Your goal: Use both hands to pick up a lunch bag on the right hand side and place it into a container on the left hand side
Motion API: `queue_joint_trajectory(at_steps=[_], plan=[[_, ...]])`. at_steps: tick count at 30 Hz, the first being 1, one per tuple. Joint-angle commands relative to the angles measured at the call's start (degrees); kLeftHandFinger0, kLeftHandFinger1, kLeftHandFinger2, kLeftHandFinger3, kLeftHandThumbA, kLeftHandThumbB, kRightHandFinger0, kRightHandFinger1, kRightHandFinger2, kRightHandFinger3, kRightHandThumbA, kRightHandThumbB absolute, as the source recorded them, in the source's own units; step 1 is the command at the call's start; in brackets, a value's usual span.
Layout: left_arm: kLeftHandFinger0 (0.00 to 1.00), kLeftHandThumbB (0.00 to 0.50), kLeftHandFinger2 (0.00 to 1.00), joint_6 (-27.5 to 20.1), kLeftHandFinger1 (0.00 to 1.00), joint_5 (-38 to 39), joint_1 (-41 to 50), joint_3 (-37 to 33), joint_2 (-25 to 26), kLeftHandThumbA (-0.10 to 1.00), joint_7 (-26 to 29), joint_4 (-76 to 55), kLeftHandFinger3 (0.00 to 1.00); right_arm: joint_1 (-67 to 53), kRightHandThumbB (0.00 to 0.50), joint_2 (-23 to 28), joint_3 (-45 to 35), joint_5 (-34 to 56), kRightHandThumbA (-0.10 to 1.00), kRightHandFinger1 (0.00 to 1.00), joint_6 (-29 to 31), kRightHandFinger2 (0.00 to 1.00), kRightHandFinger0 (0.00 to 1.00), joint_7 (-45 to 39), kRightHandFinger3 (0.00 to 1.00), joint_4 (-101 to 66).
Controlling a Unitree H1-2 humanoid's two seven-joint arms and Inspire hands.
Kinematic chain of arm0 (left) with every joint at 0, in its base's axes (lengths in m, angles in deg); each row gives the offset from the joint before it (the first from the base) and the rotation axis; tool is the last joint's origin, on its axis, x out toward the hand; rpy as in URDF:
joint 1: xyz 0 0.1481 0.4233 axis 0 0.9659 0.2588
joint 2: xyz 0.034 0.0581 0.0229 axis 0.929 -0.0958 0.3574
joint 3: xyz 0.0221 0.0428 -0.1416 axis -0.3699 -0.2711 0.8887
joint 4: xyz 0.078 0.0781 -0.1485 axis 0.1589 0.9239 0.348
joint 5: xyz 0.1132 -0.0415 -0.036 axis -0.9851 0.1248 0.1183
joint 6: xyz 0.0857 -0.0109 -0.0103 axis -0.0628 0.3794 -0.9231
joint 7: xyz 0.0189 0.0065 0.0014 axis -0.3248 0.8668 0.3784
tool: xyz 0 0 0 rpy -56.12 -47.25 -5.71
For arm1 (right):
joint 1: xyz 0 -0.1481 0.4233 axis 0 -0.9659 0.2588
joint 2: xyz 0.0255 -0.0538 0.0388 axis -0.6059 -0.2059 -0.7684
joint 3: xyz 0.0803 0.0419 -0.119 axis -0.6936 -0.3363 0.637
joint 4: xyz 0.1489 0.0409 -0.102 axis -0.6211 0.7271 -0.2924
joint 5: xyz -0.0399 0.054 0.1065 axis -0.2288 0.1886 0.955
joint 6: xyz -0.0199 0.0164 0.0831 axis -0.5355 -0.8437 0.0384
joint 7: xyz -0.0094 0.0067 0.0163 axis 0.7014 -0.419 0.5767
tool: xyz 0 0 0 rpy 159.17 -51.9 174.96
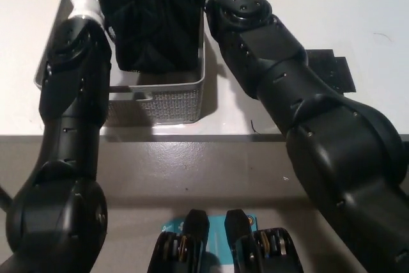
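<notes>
Both arms reached over the white tabletop [358,17] to the grey mesh container [169,101], where the black, crumpled fabric lunch bag [153,23] sat inside. Neither robot hand showed clearly, so its grip could not be told; no writing was legible.

Looks like a lab or robot test space, not a home. Plain white tabletop [358,11] with a bare straight edge, grey smooth concrete-like floor [192,164] below it, a grey perforated plastic mesh bin [169,103] on the table, and a small flat black square mat [329,71] near it.
</notes>
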Motion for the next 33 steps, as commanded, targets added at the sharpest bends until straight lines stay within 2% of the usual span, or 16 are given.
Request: queue_joint_trajectory(at_steps=[1, 5, 7, 9, 11, 13, 14, 16, 19, 20, 21, 23, 26, 28, 31, 33], plan=[[1.00, 0.168, 1.00, -1.9, 1.00, 1.7, -3.3, -1.4, -1.1, 1.00, -1.9, -1.7, 1.00, 2.1, 0.000, -3.9, 1.1, -1.5, 1.00, 1.00, 1.0, 1.00, 1.00, -5.5, 1.00, 0.0], [1.00, 0.175, 1.00, -0.8, 1.00, 2.4, -3.5, -1.0, -1.1, 1.00, -1.2, -2.0, 1.00, 2.3, 0.009, -4.2, 0.4, -0.8, 1.00, 1.00, 0.3, 1.00, 1.00, -4.9, 1.00, -0.1], [1.00, 0.199, 1.00, -0.6, 1.00, 0.7, -2.6, -2.3, -0.7, 1.00, -0.6, -3.1, 1.00, 2.2, 0.030, -4.6, 0.5, -0.9, 1.00, 1.00, 0.0, 1.00, 1.00, -4.4, 1.00, -0.2], [1.00, 0.235, 1.00, 2.3, 1.00, -0.4, -0.1, -4.4, 0.0, 1.00, -2.3, -7.0, 1.00, 1.7, 0.017, -4.8, 1.7, -2.1, 1.00, 1.00, -0.4, 1.00, 1.00, -4.7, 1.00, -0.4], [1.00, 0.209, 1.00, 3.7, 1.00, -5.0, 2.6, -9.7, 2.7, 1.00, -4.7, -11.2, 1.00, 1.5, 0.014, -3.8, 6.1, -6.7, 1.00, 1.00, -0.8, 1.00, 1.00, -3.8, 1.00, -1.4], [1.00, 0.212, 1.00, 2.1, 1.00, -7.4, 5.1, -12.9, 7.3, 1.00, -6.8, -14.9, 1.00, 0.4, 0.053, -0.4, 10.7, -10.7, 1.00, 1.00, 0.1, 1.00, 1.00, -5.2, 1.00, -3.1], [1.00, 0.212, 1.00, 2.9, 1.00, -6.8, 5.8, -13.4, 9.3, 1.00, -8.2, -16.7, 1.00, -0.5, 0.065, 1.4, 11.9, -11.2, 0.91, 1.00, 0.4, 1.00, 1.00, -5.6, 1.00, -4.5], [1.00, 0.233, 1.00, 6.0, 1.00, -4.8, 7.6, -14.1, 15.7, 1.00, -12.3, -21.0, 1.00, -5.5, 0.025, 6.3, 11.2, -10.3, 0.71, 1.00, 0.1, 1.00, 1.00, -2.9, 1.00, -12.8], [1.00, 0.233, 1.00, 4.7, 1.00, -3.7, 7.0, -12.2, 22.2, 1.00, -13.2, -18.5, 1.00, -13.1, 0.016, 12.4, 8.0, -9.1, 0.77, 1.00, -1.5, 1.00, 0.98, -0.5, 1.00, -27.8], [1.00, 0.213, 1.00, 5.8, 1.00, -2.4, 6.9, -11.2, 24.4, 1.00, -14.3, -19.2, 1.00, -15.7, 0.059, 14.8, 6.3, -7.7, 0.83, 1.00, -4.4, 1.00, 1.00, -1.5, 1.00, -33.7], [1.00, 0.212, 1.00, 6.2, 1.00, -1.7, 6.8, -10.7, 26.0, 1.00, -15.1, -19.8, 1.00, -17.6, 0.072, 16.6, 5.2, -7.0, 0.85, 1.00, -6.7, 1.00, 1.00, -2.2, 1.00, -38.4], [1.00, 0.246, 1.00, 8.1, 1.00, -1.4, 6.7, -9.9, 30.2, 1.00, -15.8, -23.9, 1.00, -21.9, 0.036, 22.2, 2.8, -5.7, 0.87, 1.00, -11.2, 1.00, 1.00, -4.3, 1.00, -48.6], [1.00, 0.214, 1.00, 9.9, 1.00, -0.7, 6.1, -9.3, 32.6, 1.00, -16.4, -27.0, 1.00, -24.6, 0.056, 26.0, 0.9, -4.2, 0.85, 1.00, -13.1, 1.00, 1.00, -5.7, 1.00, -53.4], [1.00, 0.277, 1.00, 9.8, 1.00, -0.4, 5.6, -9.4, 33.9, 1.00, -17.3, -28.2, 1.00, -26.4, 0.063, 28.6, -0.7, -3.2, 0.86, 1.00, -13.6, 1.00, 1.00, -6.3, 1.00, -54.8], [1.00, 0.288, 1.00, 10.3, 1.00, -0.3, 6.0, -9.6, 34.4, 1.00, -17.8, -29.3, 1.00, -28.1, 0.081, 29.9, -1.7, -2.4, 0.89, 1.00, -14.1, 1.00, 1.00, -6.7, 1.00, -56.3], [1.00, 0.265, 1.00, 10.5, 1.00, -0.2, 7.3, -9.9, 34.4, 1.00, -18.3, -31.2, 1.00, -29.6, 0.085, 30.7, -2.5, -1.8, 0.89, 1.00, -14.4, 1.00, 1.00, -6.7, 1.00, -57.5]])
